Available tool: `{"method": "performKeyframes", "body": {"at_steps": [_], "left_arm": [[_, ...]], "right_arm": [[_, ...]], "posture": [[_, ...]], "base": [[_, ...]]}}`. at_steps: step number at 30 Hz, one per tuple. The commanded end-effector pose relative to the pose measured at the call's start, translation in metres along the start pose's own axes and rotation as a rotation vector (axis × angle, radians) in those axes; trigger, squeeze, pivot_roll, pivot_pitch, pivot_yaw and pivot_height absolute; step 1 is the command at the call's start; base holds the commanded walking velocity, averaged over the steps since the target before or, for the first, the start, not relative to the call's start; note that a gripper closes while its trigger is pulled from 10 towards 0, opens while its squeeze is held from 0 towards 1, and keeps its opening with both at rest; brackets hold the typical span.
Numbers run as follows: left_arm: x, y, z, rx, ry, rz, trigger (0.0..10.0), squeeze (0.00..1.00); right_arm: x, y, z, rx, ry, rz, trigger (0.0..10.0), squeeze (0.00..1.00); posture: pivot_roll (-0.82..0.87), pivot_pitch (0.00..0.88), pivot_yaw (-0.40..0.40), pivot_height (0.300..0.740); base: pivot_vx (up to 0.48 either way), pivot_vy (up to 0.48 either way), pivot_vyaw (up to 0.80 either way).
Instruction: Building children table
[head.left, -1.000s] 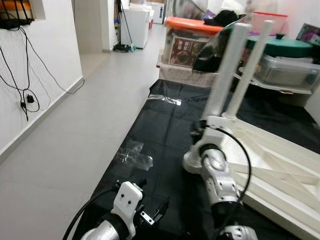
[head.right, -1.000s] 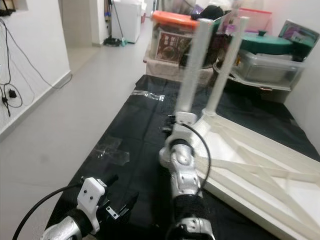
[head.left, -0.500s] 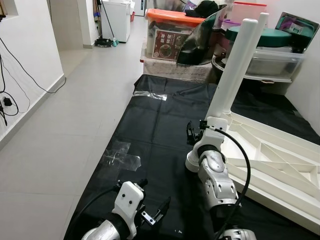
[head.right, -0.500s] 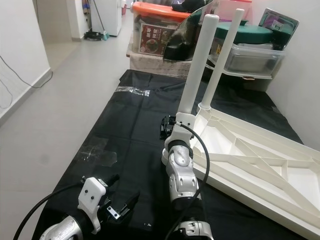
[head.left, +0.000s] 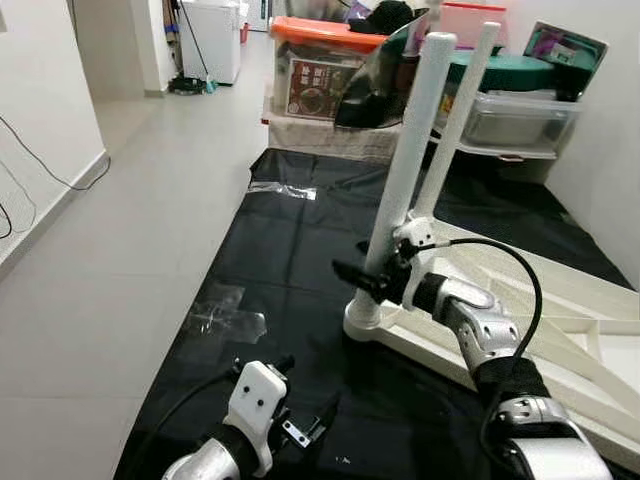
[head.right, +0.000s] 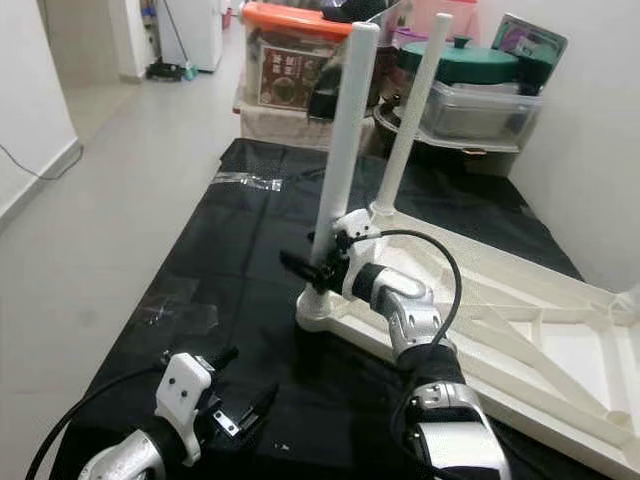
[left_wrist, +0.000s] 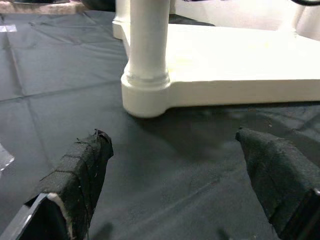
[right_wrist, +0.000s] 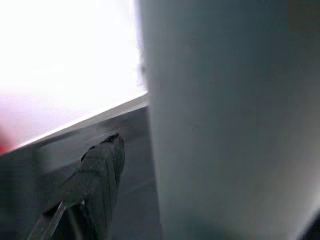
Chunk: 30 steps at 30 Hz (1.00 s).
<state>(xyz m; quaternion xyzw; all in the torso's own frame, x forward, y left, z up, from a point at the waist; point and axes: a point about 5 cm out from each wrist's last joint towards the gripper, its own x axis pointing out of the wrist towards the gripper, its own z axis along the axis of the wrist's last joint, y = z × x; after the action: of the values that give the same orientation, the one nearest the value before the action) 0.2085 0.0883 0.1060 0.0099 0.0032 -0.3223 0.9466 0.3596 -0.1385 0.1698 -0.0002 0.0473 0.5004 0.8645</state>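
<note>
The right end effector (head.left: 372, 280) is open around the near leg (head.left: 404, 170) low above the upturned table (head.left: 560, 340), wanting straight, gentle twisting, while the left end effector (left_wrist: 180, 175) is hovering open, empty.

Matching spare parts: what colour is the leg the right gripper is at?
White leg, clearest in the left eye view.

Open black sheet (head.left: 290, 250) and grey floor (head.left: 130, 230) at frame left. Right blocked: white table underside (head.left: 560, 330), two upright legs (head.left: 405, 180). Top blocked by storage boxes (head.left: 330, 80). Tape patch (head.left: 228, 312) probably flat.
</note>
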Motion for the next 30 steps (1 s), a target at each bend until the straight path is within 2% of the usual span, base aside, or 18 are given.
{"method": "performKeyframes", "body": {"at_steps": [1, 4, 8, 11, 12, 13, 14, 20, 21, 22, 23, 24, 25, 26, 27, 28, 29, 30], "left_arm": [[-0.001, -0.001, -0.004, -0.007, 0.021, -0.004, 10.0, 0.0], [-0.001, -0.001, -0.004, -0.007, 0.021, -0.003, 10.0, 0.0], [-0.001, -0.002, -0.003, -0.008, 0.022, -0.005, 10.0, 0.0], [-0.001, -0.002, -0.003, -0.008, 0.022, -0.004, 10.0, 0.0], [-0.001, -0.002, -0.003, -0.008, 0.022, -0.003, 10.0, 0.0], [-0.001, -0.002, -0.003, -0.008, 0.022, -0.003, 10.0, 0.0], [-0.001, -0.002, -0.003, -0.008, 0.022, -0.002, 10.0, 0.0], [-0.001, -0.002, -0.003, -0.008, 0.022, -0.002, 10.0, 0.0], [-0.001, -0.002, -0.003, -0.009, 0.022, -0.002, 10.0, 0.0], [-0.001, -0.002, -0.003, -0.009, 0.022, -0.002, 10.0, 0.0], [-0.001, -0.002, -0.003, -0.009, 0.022, -0.003, 10.0, 0.0], [-0.001, -0.002, -0.003, -0.009, 0.022, -0.003, 10.0, 0.0], [-0.001, -0.002, -0.003, -0.009, 0.022, -0.003, 10.0, 0.0], [-0.001, -0.002, -0.003, -0.01, 0.023, -0.004, 10.0, 0.0], [-0.001, -0.002, -0.004, -0.01, 0.023, -0.005, 10.0, 0.0], [-0.002, -0.001, -0.004, -0.01, 0.023, -0.006, 10.0, 0.0], [-0.002, -0.001, -0.004, -0.01, 0.023, -0.006, 10.0, 0.0], [-0.002, -0.001, -0.004, -0.011, 0.024, -0.007, 10.0, 0.0]], "right_arm": [[0.016, 0.018, -0.001, 0.048, 0.025, 0.255, 10.0, 0.0], [0.018, 0.019, 0.003, 0.056, 0.012, 0.301, 10.0, 0.0], [0.029, 0.023, 0.014, 0.054, -0.027, 0.4, 10.0, 0.0], [0.03, 0.024, 0.016, 0.059, -0.035, 0.418, 10.0, 0.0], [0.032, 0.026, 0.017, 0.059, -0.039, 0.444, 4.6, 0.0], [0.032, 0.026, 0.017, 0.059, -0.039, 0.444, 4.6, 0.0], [0.034, 0.029, 0.015, 0.056, -0.036, 0.472, 0.0, 0.0], [0.037, 0.036, 0.005, 0.055, -0.032, 0.484, 0.0, 0.0], [0.039, 0.035, -0.001, 0.051, -0.043, 0.38, 0.0, 0.0], [0.039, 0.035, -0.001, 0.051, -0.043, 0.38, 0.0, 0.0], [0.04, 0.033, -0.007, 0.065, -0.054, 0.267, 0.0, 0.0], [0.04, 0.033, -0.007, 0.065, -0.054, 0.267, 0.0, 0.0], [0.042, 0.029, -0.01, 0.048, -0.077, 0.118, 0.0, 0.0], [0.041, 0.021, -0.012, 0.077, -0.098, -0.054, 0.0, 0.0], [0.037, 0.009, -0.014, 0.097, -0.113, -0.29, 0.0, 0.0], [0.033, 0.002, -0.016, 0.112, -0.12, -0.446, 0.0, 0.0], [0.033, 0.002, -0.016, 0.112, -0.12, -0.446, 0.0, 0.0], [0.024, -0.006, -0.018, 0.124, -0.124, -0.626, 0.0, 0.0]], "posture": [[0.26, 0.0, -0.134, 0.74], [0.26, 0.0, -0.134, 0.74], [0.26, 0.0, -0.138, 0.74], [0.26, 0.0, -0.138, 0.74], [0.27, 0.0, -0.139, 0.74], [0.27, 0.0, -0.139, 0.74], [0.27, 0.0, -0.139, 0.74], [0.26, 0.0, -0.139, 0.74], [0.26, 0.0, -0.139, 0.74], [0.26, 0.0, -0.139, 0.74], [0.26, 0.0, -0.137, 0.74], [0.26, 0.0, -0.137, 0.74], [0.26, 0.0, -0.137, 0.74], [0.25, 0.0, -0.131, 0.74], [0.25, 0.0, -0.126, 0.74], [0.24, 0.0, -0.124, 0.74], [0.24, 0.0, -0.124, 0.74], [0.24, 0.0, -0.12, 0.74]], "base": [[0.0, 0.0, 0.0], [0.0, 0.0, 0.0], [0.0, 0.0, 0.0], [0.0, 0.0, 0.0], [0.0, 0.0, 0.0], [0.0, 0.0, 0.0], [0.0, 0.0, 0.0], [0.0, 0.0, 0.0], [0.0, 0.0, 0.0], [0.0, 0.0, 0.0], [0.0, 0.0, 0.0], [0.0, 0.0, 0.0], [0.0, 0.0, 0.0], [0.0, 0.0, 0.0], [0.0, 0.0, 0.0], [0.0, 0.0, 0.0], [0.0, 0.0, 0.0], [0.0, 0.0, 0.0]]}}
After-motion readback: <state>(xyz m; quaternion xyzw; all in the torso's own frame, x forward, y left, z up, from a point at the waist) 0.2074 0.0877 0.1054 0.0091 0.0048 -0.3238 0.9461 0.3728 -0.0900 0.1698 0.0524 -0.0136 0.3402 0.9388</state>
